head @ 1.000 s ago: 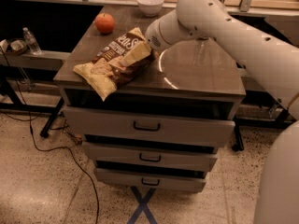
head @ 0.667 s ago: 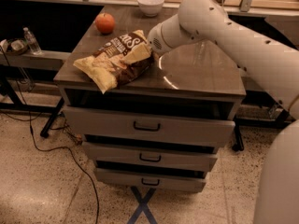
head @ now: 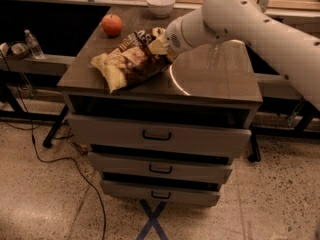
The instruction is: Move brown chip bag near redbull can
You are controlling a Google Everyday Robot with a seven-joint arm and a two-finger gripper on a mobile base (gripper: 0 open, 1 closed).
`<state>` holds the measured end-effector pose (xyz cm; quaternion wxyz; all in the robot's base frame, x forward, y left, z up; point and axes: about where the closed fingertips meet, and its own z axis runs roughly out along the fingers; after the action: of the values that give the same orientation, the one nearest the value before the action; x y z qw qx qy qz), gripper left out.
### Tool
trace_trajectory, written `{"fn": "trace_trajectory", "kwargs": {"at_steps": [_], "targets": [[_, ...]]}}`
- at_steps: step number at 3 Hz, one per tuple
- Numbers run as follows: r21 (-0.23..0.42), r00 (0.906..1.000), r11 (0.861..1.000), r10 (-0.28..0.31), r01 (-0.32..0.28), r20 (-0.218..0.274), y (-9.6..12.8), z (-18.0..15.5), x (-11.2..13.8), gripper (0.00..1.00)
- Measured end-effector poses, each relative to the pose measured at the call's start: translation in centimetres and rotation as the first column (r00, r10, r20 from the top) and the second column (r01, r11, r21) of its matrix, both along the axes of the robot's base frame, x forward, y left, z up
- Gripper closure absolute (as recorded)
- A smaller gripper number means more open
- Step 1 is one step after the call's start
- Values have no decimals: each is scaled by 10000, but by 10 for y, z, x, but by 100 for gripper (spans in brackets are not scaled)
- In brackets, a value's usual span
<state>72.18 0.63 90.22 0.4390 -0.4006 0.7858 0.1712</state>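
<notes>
The white arm's gripper [head: 160,46] pinches the upper right end of the crinkly dark-brown chip bag [head: 131,64], which lies on the left half of the grey cabinet top [head: 220,81] near 1 round orange fruit [head: 112,24]. The bag's white lettering is unreadable.

You find the gripper [head: 161,45] over the cabinet top [head: 220,79]. Orange fruit [head: 112,24]: beyond it, to view-left. White bowl [head: 160,5]: directly behind it, at the far edge. Three drawers [head: 157,136]: below. Water bottle [head: 34,44]: far view-left, on a lower shelf.
</notes>
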Motion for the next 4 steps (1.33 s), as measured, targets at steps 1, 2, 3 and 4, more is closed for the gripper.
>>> {"fn": "trace_trajectory", "kwargs": {"at_steps": [1,2,3,4], "targets": [[-102,9917,9934,-1135,1143,608,-32,45,-21,100],[-65,9940,9953,-959,964,531,-26,40,-19,100],[86,9948,9955,-943,940,391,-23,36,-19,100],[720,9800,9826,-1771,1709,904,-75,61,16,100]]}}
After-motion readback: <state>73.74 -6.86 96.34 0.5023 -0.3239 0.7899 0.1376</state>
